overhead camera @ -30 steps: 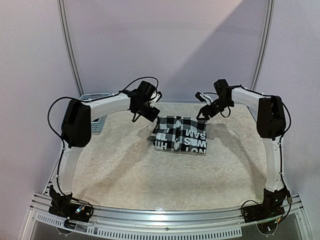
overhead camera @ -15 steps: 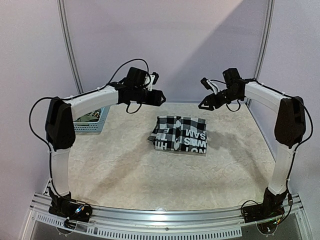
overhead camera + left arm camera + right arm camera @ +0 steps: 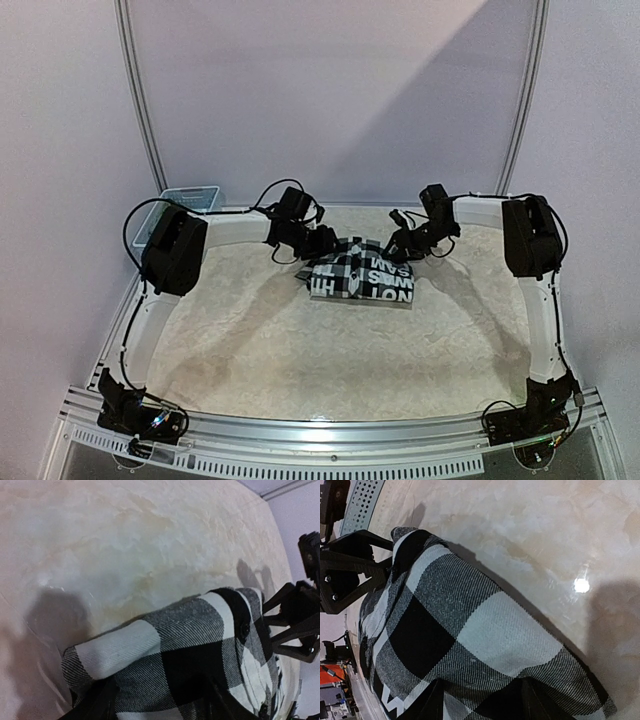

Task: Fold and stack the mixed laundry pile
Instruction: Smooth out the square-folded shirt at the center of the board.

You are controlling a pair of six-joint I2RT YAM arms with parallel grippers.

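The mottled beige counter [image 3: 250,350] is carrying the folded, woven checked shirt [image 3: 362,282] mid-back, unmoved. Lowered a moment ago, the left end effector [image 3: 327,244] and right end effector [image 3: 399,247] are straddling its 2 far corners, fingers apart; whether they are clamping I cannot tell.

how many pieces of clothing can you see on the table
1: the folded checked shirt lies on the table, toward its far middle. More could be hidden in the basket at the far left, whose inside doesn't show.
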